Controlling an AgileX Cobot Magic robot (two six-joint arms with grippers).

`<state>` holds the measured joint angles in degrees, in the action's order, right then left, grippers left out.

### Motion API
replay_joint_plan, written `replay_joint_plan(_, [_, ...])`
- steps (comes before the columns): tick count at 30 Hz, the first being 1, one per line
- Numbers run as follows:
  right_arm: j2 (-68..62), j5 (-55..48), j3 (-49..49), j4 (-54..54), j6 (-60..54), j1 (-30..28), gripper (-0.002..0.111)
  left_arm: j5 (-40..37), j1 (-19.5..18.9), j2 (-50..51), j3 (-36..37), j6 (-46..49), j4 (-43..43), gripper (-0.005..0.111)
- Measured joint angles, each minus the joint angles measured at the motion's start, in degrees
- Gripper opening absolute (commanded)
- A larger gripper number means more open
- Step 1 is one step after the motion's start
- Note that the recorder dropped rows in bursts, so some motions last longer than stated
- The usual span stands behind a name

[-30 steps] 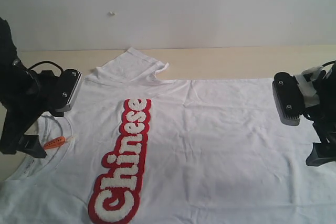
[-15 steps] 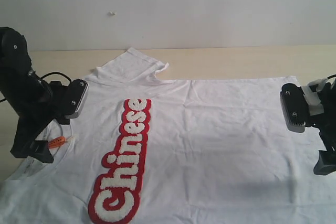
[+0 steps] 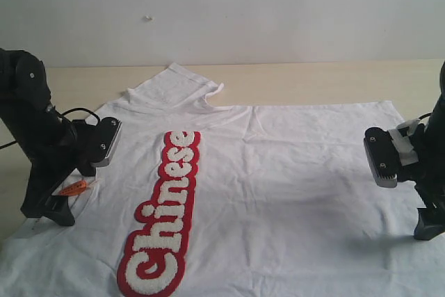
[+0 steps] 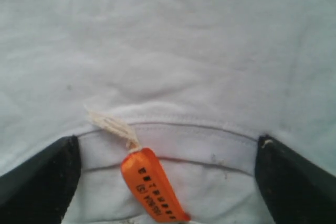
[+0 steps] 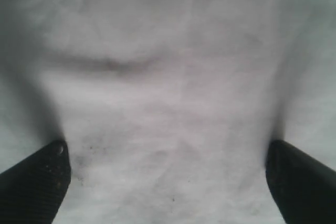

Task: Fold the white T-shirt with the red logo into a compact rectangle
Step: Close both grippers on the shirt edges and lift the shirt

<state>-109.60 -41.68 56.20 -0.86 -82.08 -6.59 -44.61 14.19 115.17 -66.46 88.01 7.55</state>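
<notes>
Status: white T-shirt (image 3: 278,186) lies flat on table (image 3: 313,81) under both grippers, red logo (image 3: 163,220) face up near left gripper (image 4: 168,182) and well apart from right gripper (image 5: 168,182). Left gripper is spread wide, straddling collar (image 4: 210,140) with orange tag (image 4: 152,187) between its fingers (image 4: 42,182), pinching nothing. Right gripper is spread wide too, over plain wrinkled fabric.

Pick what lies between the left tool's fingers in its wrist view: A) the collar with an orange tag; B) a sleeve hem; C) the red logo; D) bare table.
A: the collar and its orange tag show between the left tool's open fingers.
</notes>
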Motion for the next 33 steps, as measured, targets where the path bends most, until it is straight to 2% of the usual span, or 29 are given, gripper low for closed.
replay_joint_plan(2, [0.0, -0.3, 0.1, 0.0, 0.0, 0.0, 0.090, -0.5, 0.0, 0.4, -0.4, -0.2, 0.1, 0.086])
replay_joint_plan(5, [-0.1, -0.9, 0.1, 0.0, 0.0, 0.0, 0.076, -1.2, 0.0, 0.9, -0.7, -0.7, 0.3, 0.086])
replay_joint_plan(10, [-0.2, -1.0, 0.1, 0.1, 0.0, 0.0, 0.030, -1.3, 0.0, 1.1, -0.8, -0.8, 0.4, 0.086])
replay_joint_plan(14, [-0.2, -0.5, 0.1, 0.2, 0.1, 0.0, 0.001, -1.3, 0.0, 1.1, -0.8, -0.8, 0.4, 0.086])
replay_joint_plan(17, [-0.2, -0.1, 0.1, 0.5, 0.8, 0.0, 0.000, -1.3, 0.0, 1.1, -0.8, -0.8, 0.4, 0.086])
replay_joint_plan(19, [-0.2, 0.0, 0.1, 0.5, 1.0, 0.0, 0.000, -1.3, 0.0, 1.1, -0.8, -0.8, 0.4, 0.082])
replay_joint_plan(22, [-0.2, 0.0, 0.1, 0.5, 1.3, 0.0, 0.000, -1.3, 0.0, 1.1, -0.8, -0.8, 0.7, 0.059])
replay_joint_plan(24, [-0.2, 0.0, 0.1, 0.5, 1.5, 0.0, 0.000, -1.2, 0.0, 1.1, -0.8, -1.2, 1.4, 0.034])
replay_joint_plan(28, [-0.2, 0.0, 0.1, 0.5, 2.3, 0.0, 0.000, 0.4, 0.0, 1.2, -0.8, -1.4, 4.2, 0.002])
replay_joint_plan(33, [-0.2, 0.0, 0.1, 0.5, 2.6, 0.0, 0.000, 3.0, 0.0, 1.3, -0.8, -1.6, 6.3, 0.000])
